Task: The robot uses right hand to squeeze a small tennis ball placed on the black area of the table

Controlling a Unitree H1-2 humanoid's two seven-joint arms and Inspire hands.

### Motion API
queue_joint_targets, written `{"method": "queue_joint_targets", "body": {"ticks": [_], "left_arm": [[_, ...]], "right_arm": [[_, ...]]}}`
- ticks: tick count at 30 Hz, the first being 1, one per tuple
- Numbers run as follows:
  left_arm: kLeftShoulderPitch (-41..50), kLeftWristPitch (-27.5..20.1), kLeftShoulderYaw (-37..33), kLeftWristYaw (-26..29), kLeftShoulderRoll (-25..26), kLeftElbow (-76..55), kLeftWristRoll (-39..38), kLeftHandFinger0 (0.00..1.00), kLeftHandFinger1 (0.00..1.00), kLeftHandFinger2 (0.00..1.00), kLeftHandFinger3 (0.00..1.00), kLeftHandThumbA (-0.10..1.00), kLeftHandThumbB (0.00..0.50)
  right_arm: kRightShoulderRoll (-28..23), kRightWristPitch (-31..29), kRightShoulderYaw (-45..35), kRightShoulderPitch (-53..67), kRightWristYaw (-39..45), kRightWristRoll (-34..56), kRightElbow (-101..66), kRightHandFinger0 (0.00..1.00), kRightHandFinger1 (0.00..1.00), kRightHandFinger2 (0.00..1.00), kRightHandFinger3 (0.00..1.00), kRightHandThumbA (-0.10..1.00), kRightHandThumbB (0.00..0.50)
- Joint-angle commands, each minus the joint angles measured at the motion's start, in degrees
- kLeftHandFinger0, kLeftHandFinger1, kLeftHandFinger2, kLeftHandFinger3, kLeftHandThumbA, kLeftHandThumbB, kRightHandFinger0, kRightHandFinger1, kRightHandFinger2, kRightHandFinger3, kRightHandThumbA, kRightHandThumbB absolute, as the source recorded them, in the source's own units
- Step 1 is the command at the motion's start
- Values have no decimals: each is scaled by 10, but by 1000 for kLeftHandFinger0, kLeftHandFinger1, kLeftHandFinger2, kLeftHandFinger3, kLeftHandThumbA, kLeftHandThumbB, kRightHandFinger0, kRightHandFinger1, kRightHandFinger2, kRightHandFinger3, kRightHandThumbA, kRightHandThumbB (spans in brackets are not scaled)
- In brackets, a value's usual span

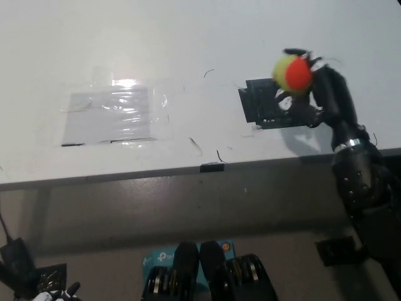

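Right hand [311, 88] grips tennis ball [292, 71], partly hiding black area [263, 103].

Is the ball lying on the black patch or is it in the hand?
In the hand. The black right hand grips the ball above the black patch.

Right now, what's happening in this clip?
The robot's black right hand holds a small yellow-and-orange tennis ball, its fingers wrapped around it. The hand and ball are over the black patch on the white table; the ball does not touch the table. Only a sliver of the white left hand shows at the bottom left corner, away from the table. A shiny clear patch lies untouched further left.
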Motion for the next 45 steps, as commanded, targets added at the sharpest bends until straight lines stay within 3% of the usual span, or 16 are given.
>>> {"method": "queue_joint_targets", "body": {"ticks": [1, 8, 12, 14, 16, 17, 19, 20, 21, 22, 23, 24, 32, 40, 41, 45], "left_arm": [[-7, -12, 0, -11, 17, -4, -2, 199, 165, 386, 542, 1000, 500], [-14, -3, -3, -11, 20, -17, 5, 174, 159, 380, 591, 1000, 500], [-21, -2, -1, -12, 20, -10, -1, 175, 157, 404, 628, 1000, 500], [-23, 1, -2, -17, 21, -12, -4, 219, 200, 433, 609, 1000, 500], [-23, 11, -3, -20, 22, -16, -3, 240, 217, 451, 589, 1000, 500], [-23, 15, -2, -20, 23, -19, -3, 239, 218, 448, 599, 1000, 500], [-25, 6, -1, -19, 25, -14, 0, 231, 210, 440, 617, 1000, 500], [-27, 1, -2, -18, 25, -9, 3, 221, 201, 436, 598, 1000, 500], [-28, 2, -2, -18, 25, -10, 4, 219, 200, 435, 593, 1000, 500], [-28, 1, -3, -17, 25, -10, 5, 219, 203, 441, 619, 1000, 500], [-29, 1, -3, -17, 25, -10, 5, 219, 203, 442, 620, 1000, 500], [-28, 3, -1, -17, 23, -10, 2, 215, 195, 425, 573, 1000, 500], [-29, -7, 0, -15, 22, -7, 2, 231, 195, 438, 577, 1000, 500], [-28, 2, 0, -14, 23, -15, 6, 211, 196, 466, 671, 1000, 500], [-29, -1, 0, -11, 21, -10, 7, 207, 177, 436, 616, 1000, 500], [-27, -1, 3, -13, 22, -11, 3, 185, 176, 428, 609, 1000, 500]], "right_arm": [[-24, 39, 44, -40, 53, -78, 31, 0, 289, 654, 314, -100, 0], [-52, 23, 145, -66, 75, -157, 136, 0, 368, 650, 409, -100, 1], [-63, 15, 178, -71, 76, -171, 170, 0, 219, 379, 518, -100, 0], [-66, 27, 201, -78, 72, -198, 195, 45, 243, 399, 722, -100, 0], [-69, 44, 220, -84, 80, -217, 213, 296, 545, 656, 989, -100, 16], [-69, 47, 224, -87, 73, -220, 223, 346, 631, 735, 997, -100, 35], [-66, 44, 225, -92, 54, -222, 241, 523, 873, 985, 1000, -92, 13], [-65, 46, 225, -94, 46, -223, 248, 661, 1000, 1000, 1000, -39, 44], [-65, 47, 225, -95, 44, -224, 250, 751, 1000, 1000, 1000, -9, 17], [-65, 50, 222, -95, 46, -222, 248, 940, 1000, 1000, 1000, 63, 49], [-65, 49, 221, -96, 46, -222, 248, 974, 1000, 1000, 1000, 69, 50], [-67, 49, 208, -89, 50, -210, 232, 1000, 1000, 1000, 1000, 170, 110], [-46, 81, 173, -72, 52, -199, 191, 1000, 1000, 1000, 1000, 453, 418], [-36, 76, 156, -65, 45, -200, 161, 1000, 1000, 1000, 1000, 541, 455], [-36, 78, 153, -65, 45, -199, 153, 1000, 1000, 1000, 1000, 567, 471], [-37, 83, 139, -60, 55, -193, 122, 1000, 1000, 1000, 1000, 591, 490]]}}
